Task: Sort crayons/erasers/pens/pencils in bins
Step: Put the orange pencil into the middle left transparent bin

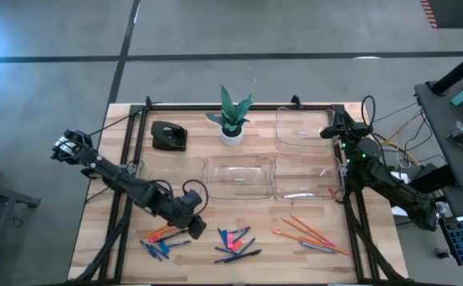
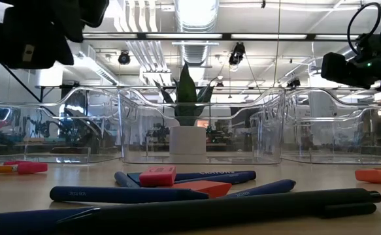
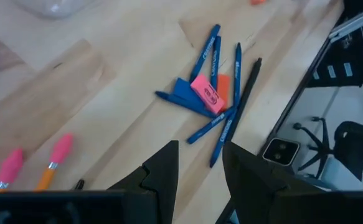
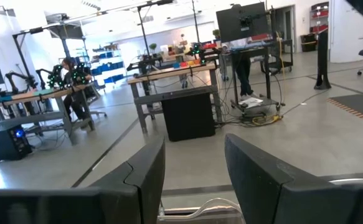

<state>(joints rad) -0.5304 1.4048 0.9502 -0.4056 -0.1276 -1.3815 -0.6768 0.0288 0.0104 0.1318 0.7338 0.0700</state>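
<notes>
My left gripper (image 3: 200,180) hangs open over the table's near half, tilted down, with nothing between its fingers; the high view shows the left gripper (image 1: 193,222) between two piles. Ahead of it lies a heap of blue crayons (image 3: 207,53) with a pink eraser (image 3: 207,93) and an orange eraser (image 3: 222,83) on top, and a black pen (image 3: 248,90) beside them. Two pencils with pink ends (image 3: 55,155) lie nearer. More orange pencils (image 1: 310,234) lie at the near right. My right gripper (image 4: 193,180) waits open at the far right, pointing level.
Clear bins (image 1: 239,179) (image 1: 306,183) (image 1: 302,127) stand across the table's middle and far right. A black desk object (image 1: 167,137) and a potted plant (image 1: 233,117) stand at the back. Another small pile (image 1: 161,240) lies near left. Bare wood shows between the piles.
</notes>
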